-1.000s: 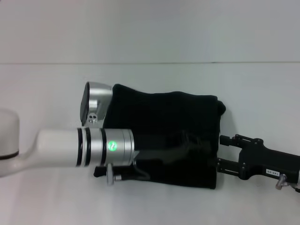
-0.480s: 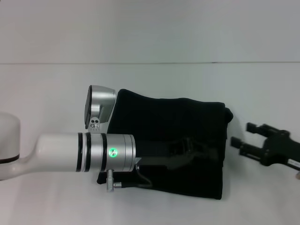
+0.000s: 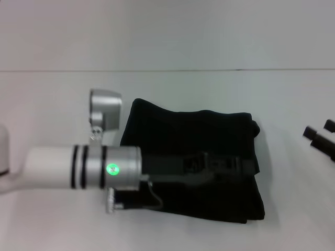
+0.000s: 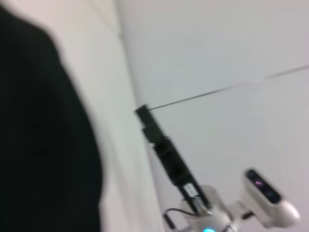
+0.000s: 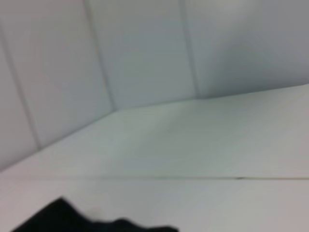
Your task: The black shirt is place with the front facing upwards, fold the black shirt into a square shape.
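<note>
The black shirt (image 3: 193,162) lies folded into a rough rectangle in the middle of the white table (image 3: 172,89). No lettering shows on it. My left arm reaches in from the left, and its black gripper (image 3: 243,166) is moving well above the shirt's front half, pointing at the shirt's right edge. My right gripper (image 3: 317,129) stands open at the far right, apart from the shirt with nothing between its fingers. The left wrist view shows the shirt (image 4: 43,135) close up and one of the right gripper's fingers (image 4: 161,147) farther off. A shirt corner (image 5: 72,217) shows in the right wrist view.
A pale wall (image 3: 167,31) rises behind the table's back edge. My left arm's silver and white wrist (image 3: 99,167) covers the shirt's front left corner.
My right gripper has pulled away to the right, off the shirt's edge. The left gripper has risen a little higher above the shirt, and the shirt's right side has shifted a little right.
</note>
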Robot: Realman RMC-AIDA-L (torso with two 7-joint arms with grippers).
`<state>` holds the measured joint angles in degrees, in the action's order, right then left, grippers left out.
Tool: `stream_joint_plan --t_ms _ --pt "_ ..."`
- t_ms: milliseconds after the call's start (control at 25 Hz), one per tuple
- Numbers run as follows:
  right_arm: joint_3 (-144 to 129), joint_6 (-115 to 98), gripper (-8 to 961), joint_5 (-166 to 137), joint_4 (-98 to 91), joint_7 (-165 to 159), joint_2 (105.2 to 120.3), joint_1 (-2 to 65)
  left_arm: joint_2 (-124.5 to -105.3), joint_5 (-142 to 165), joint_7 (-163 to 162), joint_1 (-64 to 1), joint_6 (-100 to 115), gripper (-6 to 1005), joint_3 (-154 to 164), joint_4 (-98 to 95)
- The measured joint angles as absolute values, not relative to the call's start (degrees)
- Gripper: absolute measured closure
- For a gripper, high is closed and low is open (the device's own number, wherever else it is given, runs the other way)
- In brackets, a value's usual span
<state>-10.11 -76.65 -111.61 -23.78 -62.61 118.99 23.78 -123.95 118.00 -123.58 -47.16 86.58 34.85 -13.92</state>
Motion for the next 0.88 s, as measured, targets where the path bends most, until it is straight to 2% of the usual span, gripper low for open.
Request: stream_joint_plan --t_ms 200,400,520,680,880 --pt "-7.1 -77.1 216 -111.7 -23.6 -72.6 119.20 24.6 -123.28 116.6 -112.0 -44.8 99.3 475 34.8 -22.2" --pt "-9.5 -79.1 223 -112.1 -22.5 -85.2 118.81 25.7 -122.10 116.7 -101.3 -42.0 95.8 367 35.1 -25.4" --pt "-12.0 -79.7 226 -112.1 -22.0 -94.6 118.67 26.7 -122.09 116.5 -93.7 -38.8 89.5 271 34.8 -28.4" --pt "-16.8 -79.5 232 -112.1 -21.8 -109.3 117.53 28.1 -122.36 115.8 -88.0 -36.1 84.7 122 34.7 -31.0" --pt "-21.8 -78.5 238 -112.1 -19.5 -121.4 115.36 30.3 -122.02 114.4 -77.4 -34.3 90.5 30 34.7 -31.2"
